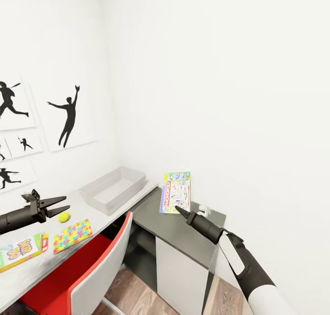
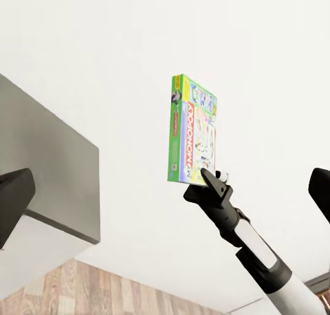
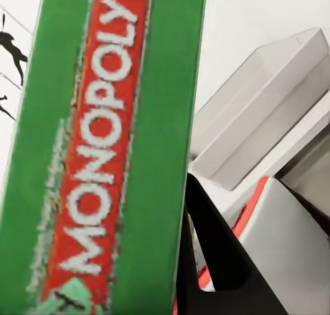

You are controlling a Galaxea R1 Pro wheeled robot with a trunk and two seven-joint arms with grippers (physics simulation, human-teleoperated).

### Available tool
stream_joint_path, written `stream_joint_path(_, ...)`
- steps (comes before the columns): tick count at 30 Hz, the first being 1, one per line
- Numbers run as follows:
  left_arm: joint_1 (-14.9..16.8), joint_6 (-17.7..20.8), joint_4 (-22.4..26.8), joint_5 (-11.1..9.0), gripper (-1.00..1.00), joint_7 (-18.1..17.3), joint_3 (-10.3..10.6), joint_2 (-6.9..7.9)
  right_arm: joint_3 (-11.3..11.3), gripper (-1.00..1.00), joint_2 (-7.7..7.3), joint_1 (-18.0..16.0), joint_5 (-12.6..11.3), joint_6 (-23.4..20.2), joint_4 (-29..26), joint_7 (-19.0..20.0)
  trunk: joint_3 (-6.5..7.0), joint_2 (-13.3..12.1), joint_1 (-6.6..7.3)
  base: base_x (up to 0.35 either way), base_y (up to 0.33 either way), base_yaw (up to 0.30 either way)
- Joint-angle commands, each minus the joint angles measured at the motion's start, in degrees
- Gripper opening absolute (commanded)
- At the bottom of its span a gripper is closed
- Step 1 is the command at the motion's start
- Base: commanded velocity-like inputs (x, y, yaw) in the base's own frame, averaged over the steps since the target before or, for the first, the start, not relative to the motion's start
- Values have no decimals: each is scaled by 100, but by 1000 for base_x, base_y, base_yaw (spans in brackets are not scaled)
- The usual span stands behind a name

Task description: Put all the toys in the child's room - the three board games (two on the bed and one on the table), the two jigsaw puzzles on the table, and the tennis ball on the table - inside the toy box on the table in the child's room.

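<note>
The right gripper (image 1: 178, 209) has its fingers clamped on the bottom edge of a Monopoly board game (image 1: 175, 192), holding the box upright in the air above the dark grey cabinet (image 1: 183, 232) by the wall. In the left wrist view the same box (image 2: 193, 132) hangs against the white wall with the right gripper (image 2: 205, 175) pinching its lower corner, and up close in the right wrist view you get the green side with the red logo (image 3: 103, 150) and one dark finger (image 3: 220, 253) right beside it. The toy box (image 1: 114, 189), a pale grey open bin, sits on the white surface (image 1: 27, 278) near the corner, well apart from the held game. The left gripper (image 1: 58, 205) hovers over that surface with its fingers spread open and nothing between them. Just beside it is the yellow tennis ball (image 1: 63, 217), then a colourful jigsaw puzzle (image 1: 72, 235) lying flat near it, and another board game (image 1: 20, 251) further toward the surface's near end. A red and white chair (image 1: 87, 273) is tucked under the surface.
</note>
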State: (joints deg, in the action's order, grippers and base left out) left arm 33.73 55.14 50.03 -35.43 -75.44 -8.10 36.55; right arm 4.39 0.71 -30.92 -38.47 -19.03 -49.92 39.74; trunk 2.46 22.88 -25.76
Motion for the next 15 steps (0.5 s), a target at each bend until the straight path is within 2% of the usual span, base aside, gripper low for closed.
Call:
stream_joint_path(1,2,50,-2,-17,100,-6,2,1,1,-100,0,-1,-64,-51,0,-1,-1,4,-2,0,0,271)
stream_joint_path(9,2,50,-2,-17,100,-6,1,1,1,-100,0,-1,-64,-50,0,-1,16,4,-2,10,0,277)
stream_joint_path(15,2,50,-2,-17,100,-6,2,1,1,-100,0,-1,-64,-50,0,-1,28,4,-2,92,-19,278)
